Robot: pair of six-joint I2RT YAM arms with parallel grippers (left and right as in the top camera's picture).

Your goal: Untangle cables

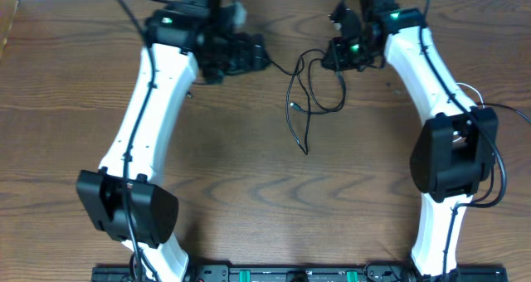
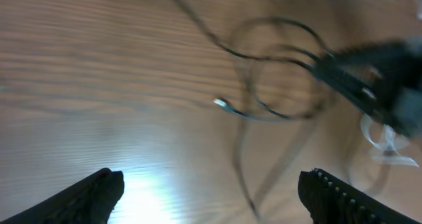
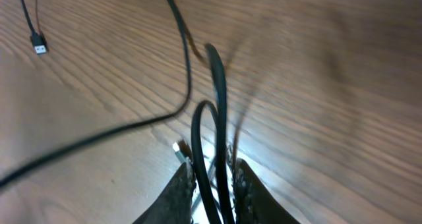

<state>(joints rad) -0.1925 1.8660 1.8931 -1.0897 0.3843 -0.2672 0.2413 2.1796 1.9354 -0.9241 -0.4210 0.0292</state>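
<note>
Right tool clenched on black cable loop | left tool released, over wooden table

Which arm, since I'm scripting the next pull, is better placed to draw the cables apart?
Right, probably: the right claw is shut on a black cable loop, ready to pull. The left claw is open, holding nothing.

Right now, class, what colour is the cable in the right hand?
Black cable, clearest in right wrist view.
</note>
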